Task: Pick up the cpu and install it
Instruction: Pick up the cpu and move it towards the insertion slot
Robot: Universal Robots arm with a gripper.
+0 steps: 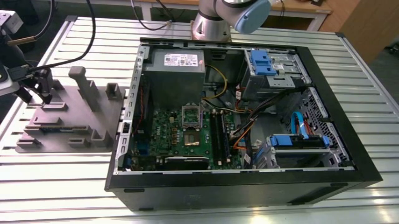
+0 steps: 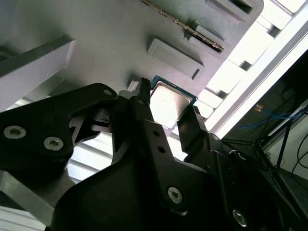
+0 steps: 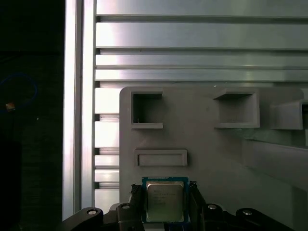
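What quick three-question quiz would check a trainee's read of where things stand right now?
1. True or false: the cpu lies inside the case.
2. The gripper is nearest: A cpu, B case, C cables.
3. In the exterior view, the tray is on which side of the case?
Key: 1 false, it is held in the gripper; 2 A; 3 left.

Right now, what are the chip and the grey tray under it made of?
The chip looks metal on top: dull silver-grey with a soft sheen. Its thin blue-green rim looks like circuit board. The tray looks like matte grey plastic, perhaps printed: even colour, no shine, moulded pockets.
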